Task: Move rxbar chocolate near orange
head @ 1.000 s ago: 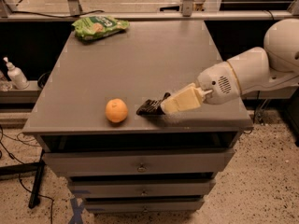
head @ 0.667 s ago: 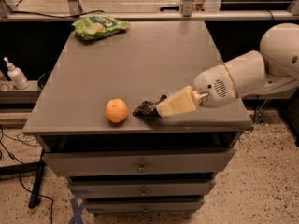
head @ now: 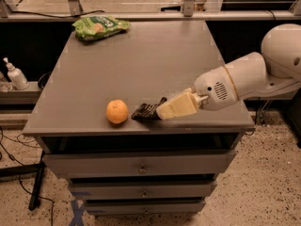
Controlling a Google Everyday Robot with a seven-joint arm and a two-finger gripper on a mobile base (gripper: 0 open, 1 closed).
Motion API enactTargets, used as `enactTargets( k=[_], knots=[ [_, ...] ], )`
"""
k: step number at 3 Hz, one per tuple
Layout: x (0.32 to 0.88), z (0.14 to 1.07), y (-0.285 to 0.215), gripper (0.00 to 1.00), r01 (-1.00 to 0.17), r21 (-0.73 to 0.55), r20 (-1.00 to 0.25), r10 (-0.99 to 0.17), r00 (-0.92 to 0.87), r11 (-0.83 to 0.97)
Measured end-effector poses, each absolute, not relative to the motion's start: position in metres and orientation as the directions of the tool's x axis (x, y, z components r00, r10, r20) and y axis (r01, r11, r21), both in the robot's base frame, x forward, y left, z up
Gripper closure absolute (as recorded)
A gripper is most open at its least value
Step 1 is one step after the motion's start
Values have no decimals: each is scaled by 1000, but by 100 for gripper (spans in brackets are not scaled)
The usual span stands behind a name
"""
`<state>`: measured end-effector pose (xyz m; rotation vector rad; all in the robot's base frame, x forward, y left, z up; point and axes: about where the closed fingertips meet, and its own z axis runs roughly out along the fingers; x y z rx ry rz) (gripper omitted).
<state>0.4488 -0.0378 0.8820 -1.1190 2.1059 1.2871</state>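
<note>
The orange sits near the front edge of the grey cabinet top. The rxbar chocolate, a dark glossy bar, lies low on the top just right of the orange with a small gap between them. My gripper, with cream-coloured fingers, reaches in from the right and is opening at the bar's right end. The white arm extends off to the right.
A green crinkly snack bag lies at the back left of the cabinet top. Drawers are below the front edge. A white pump bottle stands on a shelf at the left. A metal frame runs behind the cabinet.
My gripper has moved left along the front of the top with the bar in it, bringing the bar closer to the orange. The orange has not moved.
</note>
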Motion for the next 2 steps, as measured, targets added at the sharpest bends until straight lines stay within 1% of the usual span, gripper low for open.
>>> enactTargets(
  k=[2],
  knots=[
    [453,882,-44,12,-819,512,-693,-437,-573,260]
  ],
)
